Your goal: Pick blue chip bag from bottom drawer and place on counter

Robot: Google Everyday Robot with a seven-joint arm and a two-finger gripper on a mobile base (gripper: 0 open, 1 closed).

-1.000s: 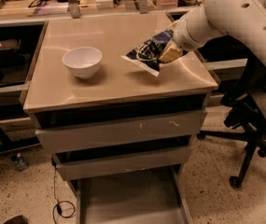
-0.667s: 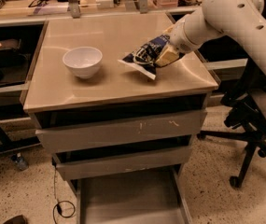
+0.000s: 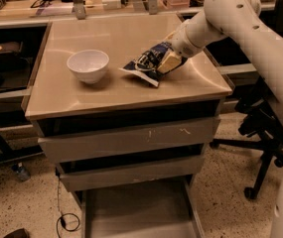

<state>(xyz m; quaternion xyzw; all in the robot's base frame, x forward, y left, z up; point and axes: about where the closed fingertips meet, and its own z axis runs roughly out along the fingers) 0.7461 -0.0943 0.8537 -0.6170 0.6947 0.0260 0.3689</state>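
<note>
**Chip bag in the gripper's grip on the counter, right of the bowl**

The gripper (image 3: 168, 61) is sitting low over the counter (image 3: 116, 33), to the right of the white bowl (image 3: 88, 66) as the camera sees it. Its jaws are clenching the right end of the blue chip bag (image 3: 147, 63). The bag is lying tilted between the bowl and the gripper, with its pinched end raised. Its pale lower corner is pointing down toward the front edge and appears to be touching the counter surface. The bag is staying apart from the bowl, with a strip of bare counter showing between them.

The white arm (image 3: 240, 19) is reaching in from the far right of the bowl, slanting down to the gripper across the counter's right edge.

Below the bowl, the cabinet's two upper drawers (image 3: 131, 143) are sitting slightly pulled out. The bottom drawer (image 3: 136, 209) is standing open lowest of all, showing its flat floor.

Behind the bowl, a long desk (image 3: 41, 4) is carrying small clutter. Far to the right of the bowl and lower down, an office chair (image 3: 262, 148) is standing on the speckled floor (image 3: 12, 207).
</note>
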